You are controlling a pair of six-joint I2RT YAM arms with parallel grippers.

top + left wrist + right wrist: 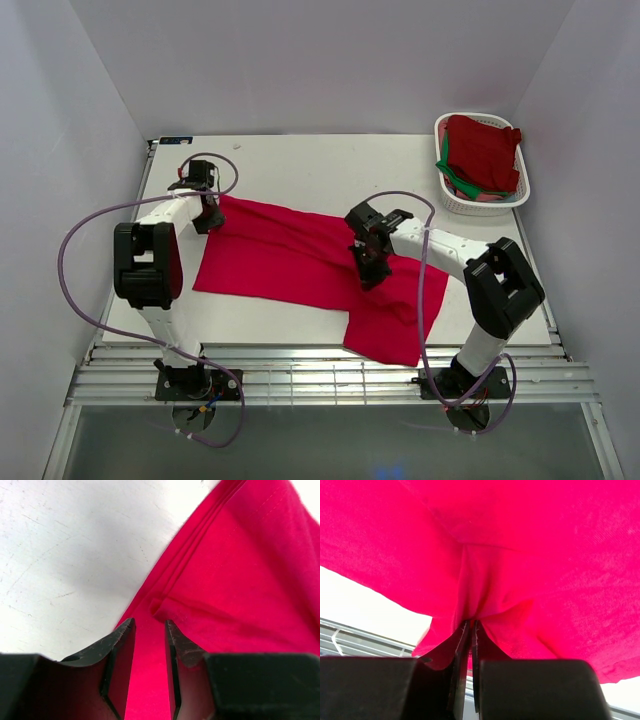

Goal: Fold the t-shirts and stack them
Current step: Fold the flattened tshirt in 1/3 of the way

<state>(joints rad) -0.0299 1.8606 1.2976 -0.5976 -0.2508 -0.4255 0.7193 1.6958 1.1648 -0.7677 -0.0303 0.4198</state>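
A crimson t-shirt point(280, 260) lies spread across the white table point(300, 165), one end reaching the front edge. At the shirt's far left corner my left gripper point(207, 222) hangs low and open. In the left wrist view its jaws point(150, 622) stand apart, with the shirt's folded hem point(240, 570) showing between and beyond them. My right gripper point(368, 278) is over the middle of the shirt, toward its right end. The right wrist view shows it point(470, 622) shut on a pinched fold of the cloth point(520, 540), which is lifted and drapes around the fingers.
A white slotted basket point(455, 205) stands at the back right corner. It holds dark red t-shirts point(485, 150) and a green one point(452, 178). White walls enclose the table on three sides. A slatted metal rail point(320, 360) runs along the near edge.
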